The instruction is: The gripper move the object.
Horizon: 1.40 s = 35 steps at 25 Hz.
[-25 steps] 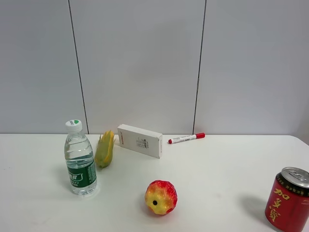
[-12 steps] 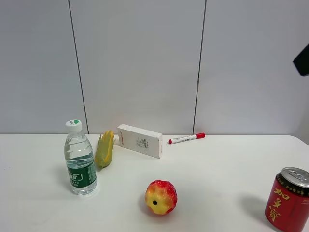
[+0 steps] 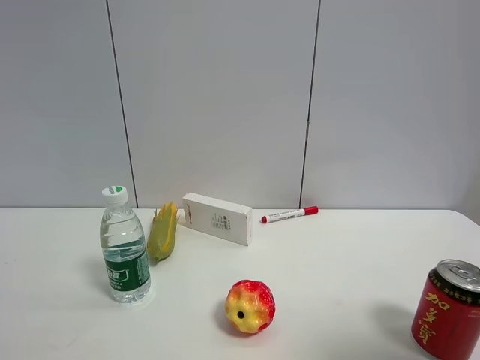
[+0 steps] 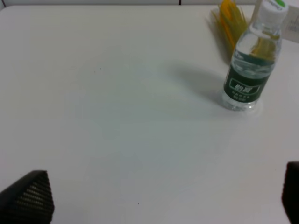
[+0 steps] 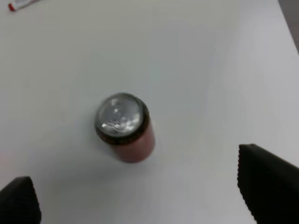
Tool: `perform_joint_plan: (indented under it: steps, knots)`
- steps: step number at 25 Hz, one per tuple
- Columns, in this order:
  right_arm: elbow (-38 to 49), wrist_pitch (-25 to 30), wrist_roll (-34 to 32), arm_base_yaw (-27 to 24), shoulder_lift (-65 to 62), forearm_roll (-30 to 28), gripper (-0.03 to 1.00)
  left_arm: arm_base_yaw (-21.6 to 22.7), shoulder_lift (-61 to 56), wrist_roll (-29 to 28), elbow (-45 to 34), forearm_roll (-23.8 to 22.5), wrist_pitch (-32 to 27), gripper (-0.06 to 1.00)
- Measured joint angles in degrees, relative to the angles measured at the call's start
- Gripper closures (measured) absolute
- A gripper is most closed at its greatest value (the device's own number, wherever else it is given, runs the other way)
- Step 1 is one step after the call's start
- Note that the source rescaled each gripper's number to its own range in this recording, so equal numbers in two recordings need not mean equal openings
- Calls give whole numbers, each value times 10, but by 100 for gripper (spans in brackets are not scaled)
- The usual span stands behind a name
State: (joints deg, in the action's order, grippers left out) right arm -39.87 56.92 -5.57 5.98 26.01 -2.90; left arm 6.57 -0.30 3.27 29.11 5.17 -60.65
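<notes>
The toy corn (image 3: 163, 231), yellow kernels in a green husk, lies on the white table (image 3: 337, 255) at the back left, just behind the water bottle (image 3: 125, 255). No gripper shows in the exterior high view. In the left wrist view the left gripper (image 4: 159, 200) is open and empty, high above bare table; the corn (image 4: 231, 21) and the bottle (image 4: 252, 65) are far from it. In the right wrist view the right gripper (image 5: 140, 196) is open and empty, hovering above the red can (image 5: 124, 126).
A white box (image 3: 217, 218) and a red-capped marker (image 3: 289, 215) lie by the back wall. A round red-yellow fruit (image 3: 250, 306) sits front centre. The red can (image 3: 448, 309) stands at the front right corner near the table's edge.
Half a second ago a dark part of the right arm showed at the right edge of the exterior high view; it is now out of view. The objects have not moved.
</notes>
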Motion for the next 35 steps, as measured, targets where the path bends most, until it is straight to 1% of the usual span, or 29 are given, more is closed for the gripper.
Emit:
perform_joint_plan:
  steps: [2,4,13,19,21,23,26,35]
  knots:
    - [9,21,0,-23,-26,0,26,0,0,0,0,0,0,-6]
    - [16,38,0,-34,-51,2,26,0,0,0,0,0,0,-6]
    - [50,105,10,-38,-164,37,26,0,0,0,0,0,0,-6]
    - [88,101,24,-38,-240,43,26,0,0,0,0,0,0,-6]
    - [95,78,34,-38,-259,43,26,0,0,0,0,0,0,-6]
    - [105,55,56,-38,-261,43,26,0,0,0,0,0,0,-6]
    - [111,43,64,-38,-262,43,26,0,0,0,0,0,0,-6]
    - [113,41,65,-38,-262,43,26,0,0,0,0,0,0,-6]
